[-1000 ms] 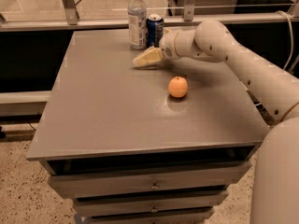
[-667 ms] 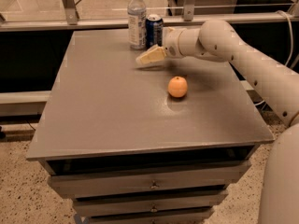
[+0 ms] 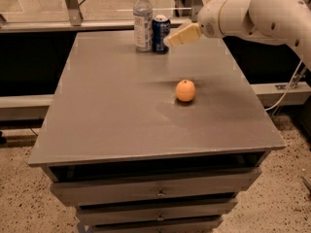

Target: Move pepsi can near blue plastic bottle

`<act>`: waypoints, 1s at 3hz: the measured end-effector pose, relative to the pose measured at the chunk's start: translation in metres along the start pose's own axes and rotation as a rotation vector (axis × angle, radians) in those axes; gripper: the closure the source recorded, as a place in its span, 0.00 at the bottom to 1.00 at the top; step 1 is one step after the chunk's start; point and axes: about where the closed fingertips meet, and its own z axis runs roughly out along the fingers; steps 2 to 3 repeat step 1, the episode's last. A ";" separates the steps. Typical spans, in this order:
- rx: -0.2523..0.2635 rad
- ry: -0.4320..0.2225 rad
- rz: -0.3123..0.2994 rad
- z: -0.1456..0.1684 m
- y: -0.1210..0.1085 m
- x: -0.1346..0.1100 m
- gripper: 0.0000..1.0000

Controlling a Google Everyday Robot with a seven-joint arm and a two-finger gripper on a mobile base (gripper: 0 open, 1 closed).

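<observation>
Since a second ago, the gripper [image 3: 181, 35] has risen off the tabletop and shifted right. It now hangs in the upper middle of the frame, and its pale tip points left at the pepsi can [image 3: 161, 34]. The can stands upright at the table's [image 3: 107, 110] far edge, just left of that tip and outside the gripper's grasp. Whether they touch cannot be told, but the gripper is open. The blue plastic bottle [image 3: 143, 21] stands immediately left of the can. An orange [image 3: 185, 91] sits mid-table, well apart.
</observation>
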 end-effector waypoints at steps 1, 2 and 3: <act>0.000 0.000 0.000 0.000 0.000 0.000 0.00; 0.000 0.000 0.000 0.000 0.000 0.000 0.00; 0.000 0.000 0.000 0.000 0.000 0.000 0.00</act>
